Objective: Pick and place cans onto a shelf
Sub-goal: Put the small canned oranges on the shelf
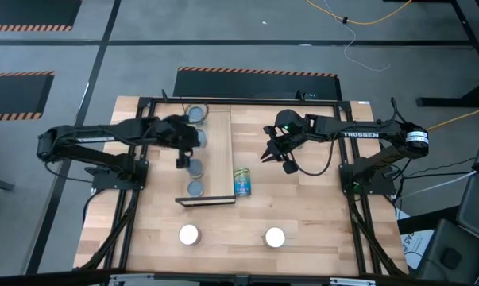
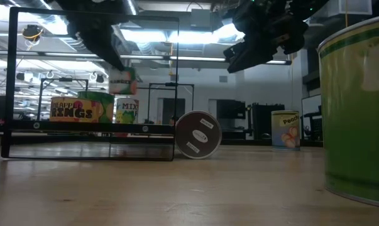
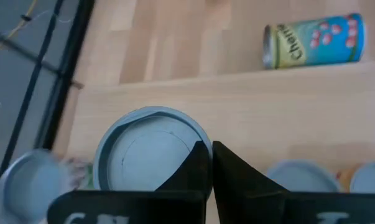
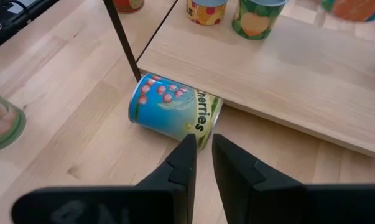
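The shelf (image 1: 219, 151) is a light-wood plank in a black frame at the table's middle. Three cans stand on its left half (image 1: 198, 113) (image 1: 193, 167) (image 1: 195, 188). My left gripper (image 1: 187, 149) is shut on a fourth grey-topped can (image 3: 147, 155), held above the plank (image 2: 123, 80). A blue cherries can (image 4: 171, 112) lies on its side on the table against the shelf's right edge (image 1: 242, 183). My right gripper (image 4: 203, 152) is slightly open and empty, above and just beyond this can (image 1: 269, 155). My left gripper pinches the can's top rim (image 3: 196, 144) between its two fingers, which come from above and point down. The can hangs upright below the fingers, lifted clear of the plank and of the cans standing on it (image 2: 123, 80).
Two white-topped cans stand near the table's front edge (image 1: 189, 234) (image 1: 275, 237); one fills the low view's right side (image 2: 359, 107). A peach can (image 2: 285, 129) shows farther back. The shelf's right half is bare wood (image 4: 287, 68).
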{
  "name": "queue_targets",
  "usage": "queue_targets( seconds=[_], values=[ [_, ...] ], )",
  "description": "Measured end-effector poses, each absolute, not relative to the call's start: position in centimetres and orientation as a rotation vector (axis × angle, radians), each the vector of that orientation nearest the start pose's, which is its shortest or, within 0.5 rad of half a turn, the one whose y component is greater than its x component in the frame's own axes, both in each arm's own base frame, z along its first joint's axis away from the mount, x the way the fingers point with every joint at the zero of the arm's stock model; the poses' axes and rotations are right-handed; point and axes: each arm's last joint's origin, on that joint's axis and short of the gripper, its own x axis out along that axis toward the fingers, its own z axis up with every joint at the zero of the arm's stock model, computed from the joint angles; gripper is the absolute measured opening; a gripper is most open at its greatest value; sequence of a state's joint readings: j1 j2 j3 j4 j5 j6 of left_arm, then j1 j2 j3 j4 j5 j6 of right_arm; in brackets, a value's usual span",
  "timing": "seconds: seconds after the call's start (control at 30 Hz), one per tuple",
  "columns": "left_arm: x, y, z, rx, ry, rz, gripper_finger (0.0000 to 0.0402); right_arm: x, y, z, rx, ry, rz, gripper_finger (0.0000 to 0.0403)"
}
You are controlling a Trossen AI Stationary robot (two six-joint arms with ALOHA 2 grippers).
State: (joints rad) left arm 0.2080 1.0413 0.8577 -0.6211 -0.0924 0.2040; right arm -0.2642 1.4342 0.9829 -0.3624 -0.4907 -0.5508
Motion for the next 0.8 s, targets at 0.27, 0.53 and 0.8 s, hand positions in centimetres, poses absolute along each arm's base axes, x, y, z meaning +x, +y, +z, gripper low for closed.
queue_targets(
  seconds=[0.27,0.53,0.8],
  values=[
    [17.8,5.7,27.2,0.109,0.804,0.197,0.0001,28.8,-6.4,24.5,-0.224,0.668,0.411,0.0058],
    [17.9,7.1,23.3,0.077,0.735,0.176,0.0001,28.9,-6.4,24.5,-0.229,0.662,0.410,0.0058],
    [17.4,7.9,21.7,0.052,0.743,0.209,0.0002,28.9,-6.4,24.5,-0.228,0.663,0.410,0.0058]
  ],
)
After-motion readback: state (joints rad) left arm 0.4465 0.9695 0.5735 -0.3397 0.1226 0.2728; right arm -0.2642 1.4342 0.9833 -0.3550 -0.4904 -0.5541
